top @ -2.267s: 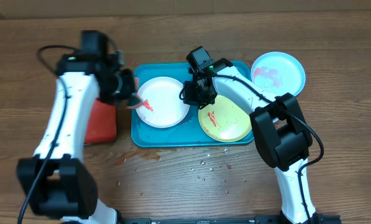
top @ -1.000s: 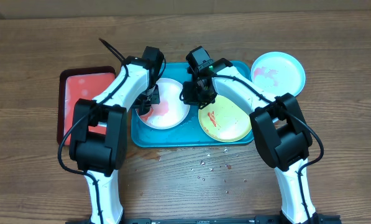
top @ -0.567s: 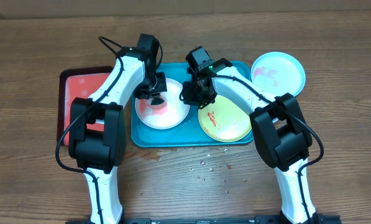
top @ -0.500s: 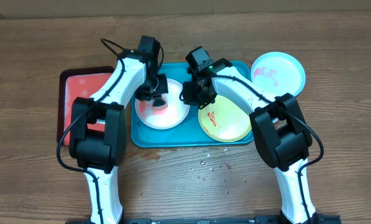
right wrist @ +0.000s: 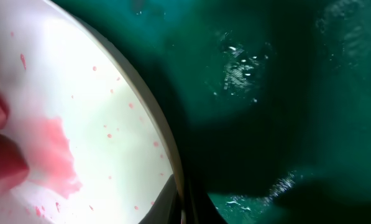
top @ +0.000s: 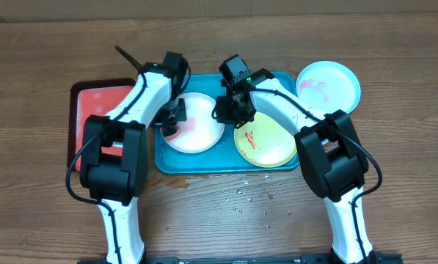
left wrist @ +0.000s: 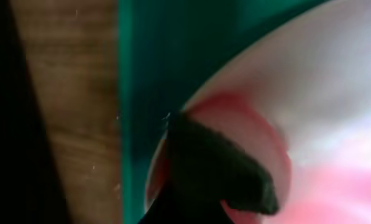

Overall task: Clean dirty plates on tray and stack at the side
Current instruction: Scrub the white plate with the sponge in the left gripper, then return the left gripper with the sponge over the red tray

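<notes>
Three plates were counted: a white plate point(top: 198, 121), a yellow-green plate point(top: 266, 143) and a blue plate point(top: 329, 84). Two trays were counted: a teal tray point(top: 226, 166) and a red tray point(top: 94, 110).

The white and yellow-green plates lay side by side in the teal tray, white to the left. The blue plate lay off the tray on the surface point(top: 395, 183), just beside the tray's far right corner. All three plates bore red smears. The red tray sat just left of the teal one. Scattered crumbs point(top: 241, 194) lay on the surface in front of the teal tray.

The left fingers point(top: 171, 125) stood over the white plate's left rim. The left wrist view showed them holding a pink pad point(left wrist: 235, 121), with one dark finger across it and the pad pressed on the plate's edge next to the tray floor.

The right fingers point(top: 232, 111) stood at the white plate's right rim, between the two plates in the tray. The right wrist view showed only that rim, pink spatter, the wet tray floor and part of the pink pad. These fingers were closed.
</notes>
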Motion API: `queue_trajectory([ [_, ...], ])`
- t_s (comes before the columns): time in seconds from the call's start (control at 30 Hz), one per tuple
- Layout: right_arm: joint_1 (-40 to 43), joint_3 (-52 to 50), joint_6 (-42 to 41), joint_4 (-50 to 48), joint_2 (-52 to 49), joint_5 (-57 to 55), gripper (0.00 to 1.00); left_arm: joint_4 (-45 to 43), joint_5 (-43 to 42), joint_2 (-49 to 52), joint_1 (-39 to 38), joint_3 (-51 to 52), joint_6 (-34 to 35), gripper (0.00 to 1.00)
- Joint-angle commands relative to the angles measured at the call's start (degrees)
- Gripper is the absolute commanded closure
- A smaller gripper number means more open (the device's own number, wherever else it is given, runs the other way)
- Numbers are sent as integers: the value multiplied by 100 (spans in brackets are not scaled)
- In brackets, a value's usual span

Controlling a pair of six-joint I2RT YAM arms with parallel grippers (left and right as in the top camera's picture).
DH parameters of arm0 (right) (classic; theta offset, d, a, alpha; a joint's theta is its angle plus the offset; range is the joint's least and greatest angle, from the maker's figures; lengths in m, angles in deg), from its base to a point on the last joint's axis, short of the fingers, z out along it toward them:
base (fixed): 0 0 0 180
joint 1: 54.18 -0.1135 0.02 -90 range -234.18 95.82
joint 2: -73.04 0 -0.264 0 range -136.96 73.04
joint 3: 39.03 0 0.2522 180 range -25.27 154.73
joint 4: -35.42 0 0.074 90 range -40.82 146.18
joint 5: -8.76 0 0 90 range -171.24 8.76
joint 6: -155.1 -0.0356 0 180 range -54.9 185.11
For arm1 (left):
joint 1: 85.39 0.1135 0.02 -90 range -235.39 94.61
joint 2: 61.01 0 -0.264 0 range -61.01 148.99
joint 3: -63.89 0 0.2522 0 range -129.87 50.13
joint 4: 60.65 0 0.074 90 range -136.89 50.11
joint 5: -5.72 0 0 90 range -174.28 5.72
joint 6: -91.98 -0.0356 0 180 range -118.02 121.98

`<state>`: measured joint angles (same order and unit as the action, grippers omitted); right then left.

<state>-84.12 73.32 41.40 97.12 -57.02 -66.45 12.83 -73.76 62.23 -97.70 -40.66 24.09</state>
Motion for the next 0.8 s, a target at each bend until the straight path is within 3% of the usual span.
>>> queue_trajectory([
  [0.0, 31, -72, 61, 63, -127, -492, 96, 334, 894, -9, 219, -356, 328, 96],
  [0.3, 31, -70, 61, 92, -127, -483, 96, 612, 457, -1276, 317, -647, 1093, 96],
  [0.53, -68, 20, 170, 149, 4, -507, 96, 1001, 487, -2262, 999, -645, 1134, 96],
  [0.67, -264, 293, 170, 264, 369, -1073, 96, 1318, 328, -2284, 1617, -601, 1132, 96],
  [0.77, -533, 420, 205, 321, 713, -2194, 96, 1292, 293, -2280, 2031, -350, 1134, 96],
])
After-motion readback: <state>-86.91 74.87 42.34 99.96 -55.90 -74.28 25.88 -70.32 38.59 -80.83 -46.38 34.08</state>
